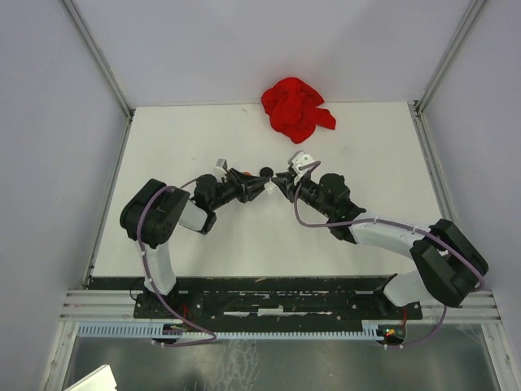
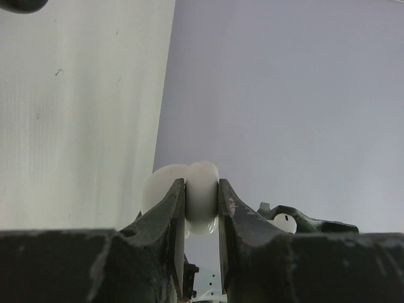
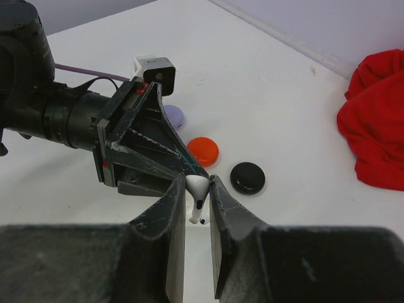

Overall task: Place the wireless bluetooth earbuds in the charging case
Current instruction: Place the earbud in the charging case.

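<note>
A white earbud [image 3: 197,189] sits stem-down between the fingers of my right gripper [image 3: 197,180], which is shut on it. My left gripper [image 2: 202,183] is shut on a rounded white charging case [image 2: 201,201], held above the table. The two grippers meet tip to tip over the middle of the table, left gripper [image 1: 259,190] against right gripper [image 1: 282,181]. From the left wrist view the earbud [image 2: 285,223] shows just right of the case. The case is partly hidden in the right wrist view behind the left gripper's fingers [image 3: 158,151].
Three round discs lie on the table under the grippers: lilac [image 3: 173,116], red [image 3: 203,151] and black [image 3: 247,177]. A crumpled red cloth [image 1: 296,107] lies at the back edge. Grey walls enclose the white table [image 1: 374,155].
</note>
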